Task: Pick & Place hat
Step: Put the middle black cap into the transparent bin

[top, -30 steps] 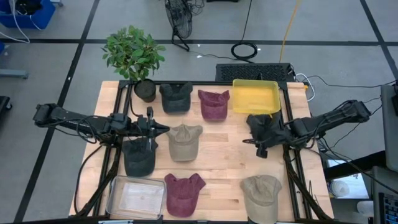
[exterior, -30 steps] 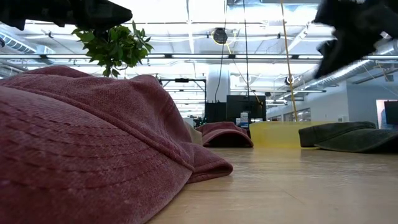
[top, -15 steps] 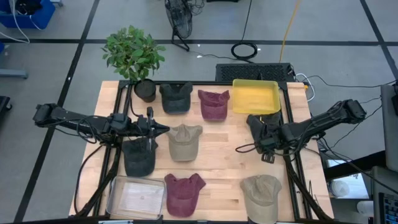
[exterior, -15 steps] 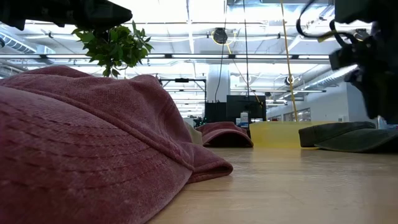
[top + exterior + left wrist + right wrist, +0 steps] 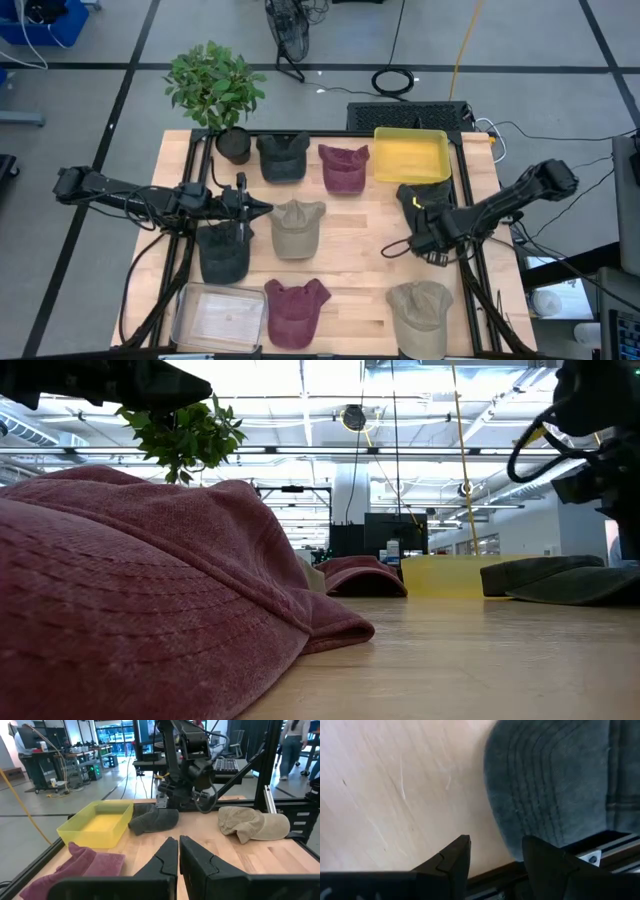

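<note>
Maroon hat (image 5: 130, 590) sits nearest the front edge, w/ a clear tray (image 5: 218, 316) on one side and a tan hat (image 5: 420, 312) on the other. Mid-table, left gripper (image 5: 262, 208) hovers w/ fingers pressed together, holding nothing. Right gripper (image 5: 492, 852), fingers partly open, points down at the dark grey hat (image 5: 555, 780) by the table's right rail. Yellow bin (image 5: 411, 155) at the back.

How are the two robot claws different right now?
The left claw is shut and empty, hanging by the tan cap mid-table. The right claw is open, pointing down at the table edge beside a dark grey cap. Neither holds anything.
</note>
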